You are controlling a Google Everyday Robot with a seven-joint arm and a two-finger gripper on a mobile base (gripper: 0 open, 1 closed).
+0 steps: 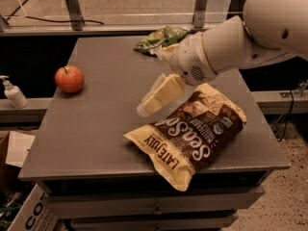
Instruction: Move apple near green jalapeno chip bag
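Note:
The red-orange apple (69, 79) stands on the left side of the grey table (91, 138), near its left edge. The green jalapeno chip bag (161, 38) lies wrinkled at the table's far edge, partly hidden behind my white arm. My gripper (146, 109) hangs over the middle of the table, pointing down and to the left. It is to the right of the apple and in front of the green bag, touching neither, with nothing seen in it.
A large brown-and-yellow "Late July" chip bag (192, 134) lies at the front right of the table, just right of the gripper. A pump bottle (13, 94) stands on a ledge to the left. A cardboard box (29, 211) sits on the floor at front left.

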